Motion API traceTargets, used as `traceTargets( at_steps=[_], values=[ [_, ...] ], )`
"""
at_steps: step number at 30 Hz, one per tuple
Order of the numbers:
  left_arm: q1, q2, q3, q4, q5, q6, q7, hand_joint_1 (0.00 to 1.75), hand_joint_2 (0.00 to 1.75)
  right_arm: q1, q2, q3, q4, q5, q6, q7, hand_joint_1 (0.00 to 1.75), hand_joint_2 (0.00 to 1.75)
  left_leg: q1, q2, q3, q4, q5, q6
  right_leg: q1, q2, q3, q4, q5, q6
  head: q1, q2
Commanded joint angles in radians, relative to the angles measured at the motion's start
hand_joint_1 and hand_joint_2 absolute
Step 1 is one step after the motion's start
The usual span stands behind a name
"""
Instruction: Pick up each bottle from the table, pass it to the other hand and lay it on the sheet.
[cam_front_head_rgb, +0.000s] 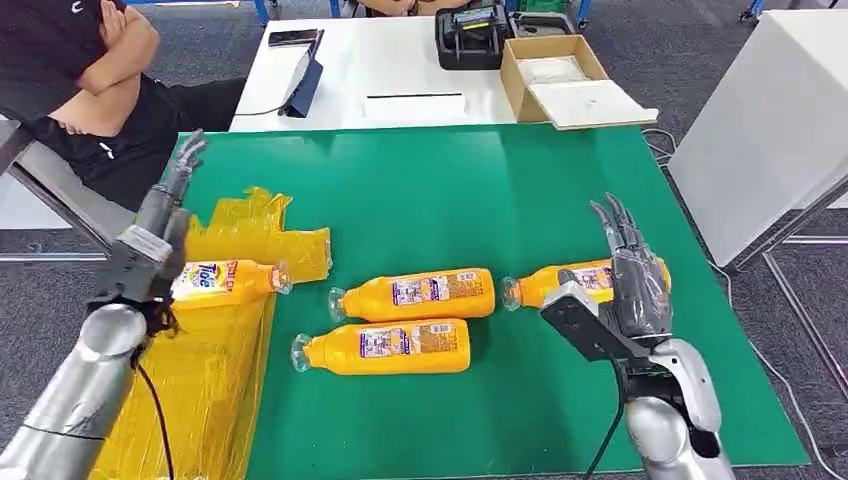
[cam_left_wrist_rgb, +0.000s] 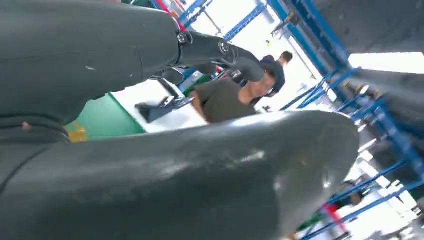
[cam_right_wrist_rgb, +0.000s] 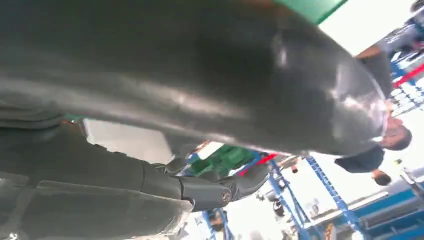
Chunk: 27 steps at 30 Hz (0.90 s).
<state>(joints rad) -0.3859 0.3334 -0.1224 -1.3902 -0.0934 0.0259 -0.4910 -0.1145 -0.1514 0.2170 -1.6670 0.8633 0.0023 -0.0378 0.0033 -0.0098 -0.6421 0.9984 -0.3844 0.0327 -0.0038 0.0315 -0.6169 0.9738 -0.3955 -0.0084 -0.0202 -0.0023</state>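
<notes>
Four orange bottles are seen lying on their sides in the head view. One bottle (cam_front_head_rgb: 225, 281) is laid on the yellow sheet (cam_front_head_rgb: 205, 370), which is spread over the left part of the green surface (cam_front_head_rgb: 470, 180); its neck is pointed toward the middle of the surface and its base is partly hidden behind the left hand (cam_front_head_rgb: 150, 240). Two bottles are placed near the centre of the surface, one (cam_front_head_rgb: 415, 296) just behind the other (cam_front_head_rgb: 385, 349), both with their necks turned toward the sheet. The fourth bottle (cam_front_head_rgb: 560, 283) is set further right, its far end covered by the right hand (cam_front_head_rgb: 632, 275).

The left hand is raised above the sheet's edge with its fingers (cam_front_head_rgb: 187, 155) extended upward and spread; nothing is held in it. The right hand is held upright in front of the fourth bottle, its fingers (cam_front_head_rgb: 615, 222) stretched out and slightly apart, and no grip on the bottle is seen.

Behind the green surface a white table (cam_front_head_rgb: 400, 70) is placed, on which a cardboard box (cam_front_head_rgb: 560, 75) and a black case (cam_front_head_rgb: 470, 38) are carried. A person in dark clothing (cam_front_head_rgb: 80, 80) is seated at the far left corner with arms folded.
</notes>
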Motion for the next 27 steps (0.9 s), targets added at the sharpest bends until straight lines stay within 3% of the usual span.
traceTargets(
  at_steps=[1,5,10,14,16,17,24,27],
  values=[
    [0.020,-0.021,0.107,-0.034,0.031,-0.030,-0.010,0.00,0.00,-0.009,0.009,-0.045,0.048,0.033,0.018,0.013,0.00,1.75,0.000,0.000,0.002,0.000,0.000,-0.001,0.000,-0.002,0.002,-0.001,0.000,0.000,0.000,0.000],
    [0.030,-0.009,0.165,0.073,0.111,-0.100,-0.021,0.00,0.00,0.015,-0.072,-0.085,0.101,0.037,0.017,0.000,0.00,1.75,-0.001,0.000,0.003,-0.001,-0.001,-0.001,0.000,-0.002,0.004,-0.002,-0.001,0.000,0.000,0.000],
    [-0.053,-0.053,0.146,0.138,0.089,-0.101,-0.013,0.00,0.00,-0.058,-0.153,-0.128,0.193,0.071,0.047,-0.035,0.00,1.75,-0.001,-0.003,0.002,0.000,0.000,-0.001,-0.001,-0.007,0.004,-0.001,-0.001,0.001,0.000,0.000],
    [-0.184,-0.087,0.071,0.238,0.092,-0.110,0.010,0.00,0.00,0.056,-0.272,-0.233,0.138,0.056,0.109,-0.050,0.00,1.75,-0.002,-0.008,0.000,0.001,0.001,-0.001,-0.002,-0.011,0.003,0.000,-0.002,0.001,0.000,0.000],
    [-0.209,-0.084,0.060,0.259,0.096,-0.092,0.017,0.00,0.00,0.060,-0.339,-0.249,0.165,0.030,0.138,-0.083,0.00,1.75,-0.002,-0.013,-0.001,0.002,0.002,0.000,-0.002,-0.016,0.003,0.000,-0.003,0.001,0.000,0.000],
    [-0.205,-0.078,0.061,0.259,0.098,-0.090,0.015,0.00,0.00,0.056,-0.351,-0.257,0.177,0.021,0.141,-0.093,0.00,1.75,-0.003,-0.017,0.000,0.003,0.002,0.000,-0.002,-0.020,0.004,0.000,-0.004,0.002,0.000,0.000],
    [-0.184,-0.067,0.064,0.246,0.107,-0.088,0.008,0.00,0.00,0.039,-0.340,-0.240,0.185,0.022,0.143,-0.095,0.00,1.75,-0.003,-0.004,-0.001,0.002,0.001,0.002,-0.003,-0.006,0.001,-0.001,0.000,0.001,0.000,0.000],
    [-0.160,-0.060,0.070,0.241,0.116,-0.079,-0.007,0.00,0.00,-0.004,-0.400,-0.194,0.244,0.014,0.164,-0.089,0.00,1.75,-0.003,-0.004,0.001,0.002,0.000,0.002,-0.004,-0.007,0.003,-0.001,-0.002,0.001,0.000,0.000]
  ],
)
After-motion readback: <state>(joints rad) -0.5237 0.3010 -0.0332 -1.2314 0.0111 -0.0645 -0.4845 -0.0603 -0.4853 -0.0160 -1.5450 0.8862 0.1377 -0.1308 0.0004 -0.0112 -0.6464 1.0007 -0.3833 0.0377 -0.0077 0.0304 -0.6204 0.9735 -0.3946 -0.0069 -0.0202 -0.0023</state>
